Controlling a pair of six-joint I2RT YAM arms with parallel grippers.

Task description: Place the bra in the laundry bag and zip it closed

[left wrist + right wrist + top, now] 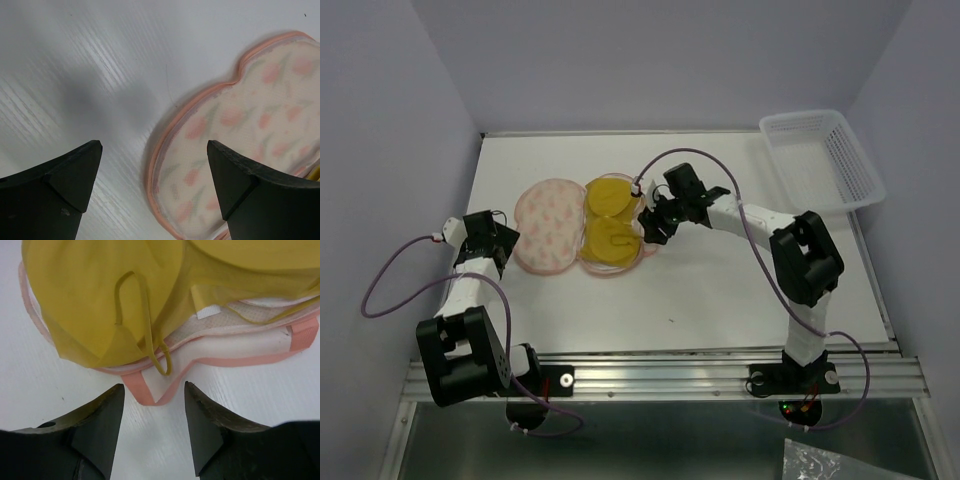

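White surface [720, 290] carries everything. At the left, the left fingers [60, 190] are spread wide and grasp nothing, poised at the left edge of the bag [548, 228]. The bag lies open, its printed half on the left. The yellow bra [610, 218] sits in its right half. The right fingers [95, 430] are parted and empty, just short of the bag's pink loop [150, 390] on the right.

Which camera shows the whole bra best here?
Top external: both cups of the bra lie in view in the open half of the laundry bag. Right wrist crops it to close yellow fabric and a strap loop over the bag's pink edging. Left wrist shows mainly the bag's patterned half.
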